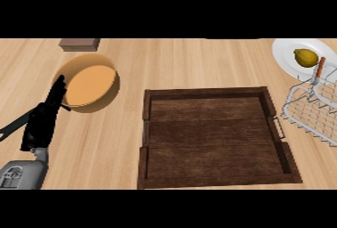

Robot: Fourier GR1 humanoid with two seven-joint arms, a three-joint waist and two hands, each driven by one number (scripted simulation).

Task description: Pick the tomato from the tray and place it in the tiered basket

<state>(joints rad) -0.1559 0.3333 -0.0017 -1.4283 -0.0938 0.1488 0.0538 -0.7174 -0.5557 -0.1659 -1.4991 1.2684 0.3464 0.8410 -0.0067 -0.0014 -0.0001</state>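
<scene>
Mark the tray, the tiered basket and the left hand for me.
tray (214,138): head view, on its bare wooden floor.
tiered basket (308,111): head view, on its wire mesh.
left hand (43,119): head view, on the middle of the black hand.

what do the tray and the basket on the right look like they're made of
The tray looks like dark stained wood, matte: grain streaks run across its floor and its rim is plank-like. The tiered basket looks like thin metal wire, pale grey: an open grid with the counter showing through. Bare or coated, I cannot tell.
</scene>
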